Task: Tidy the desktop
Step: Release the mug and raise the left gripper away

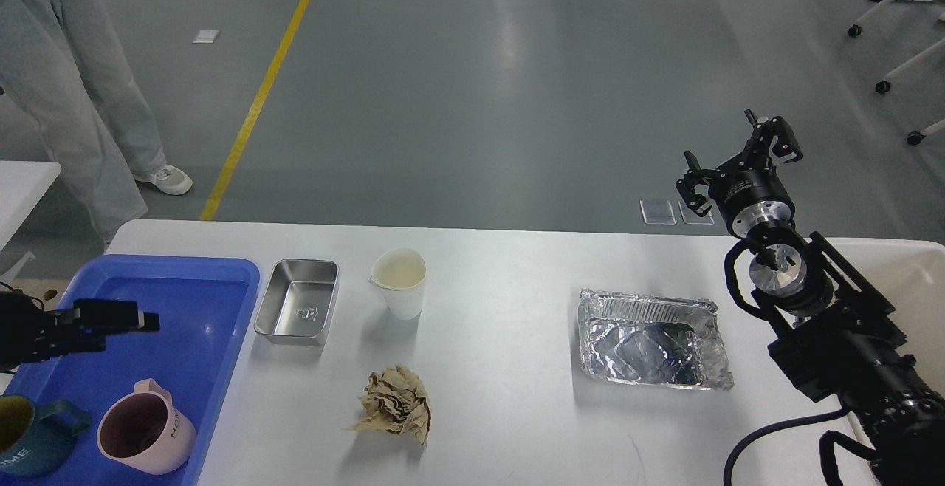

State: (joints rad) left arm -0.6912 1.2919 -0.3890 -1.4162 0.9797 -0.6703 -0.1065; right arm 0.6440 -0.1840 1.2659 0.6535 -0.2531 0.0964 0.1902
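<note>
**Desk tidy bot: both arms up, nothing grabbed yet**

The desktop (509, 309) fills the lower part of the head view, white w/ rounded corners, stuff scattered all over it.

L to R: a blue tray (192, 279) sits at the left end w/ a pink mug (146, 431) and a teal mug (33, 434) in its near part, side by side. Just right of the tray is a small steel pan (297, 310), empty. Next to that a white paper cup (399, 282), upright. Nearer the robot, a crumpled brown paper ball (395, 405). Further right, apart from the rest, a crinkled foil container (651, 338).

The left gripper (140, 319) hangs over the tray, above the mugs, not touching anything. It's seen side-on and dark, so can't tell if the fingers are apart or together.

The right gripper (738, 157) is raised past the far right edge of the table, fingers spread wide, holding nothing.

Bkgd: someone in grey trousers (81, 102) stands off the far left corner, plus a yellow floor line (266, 87).
</note>
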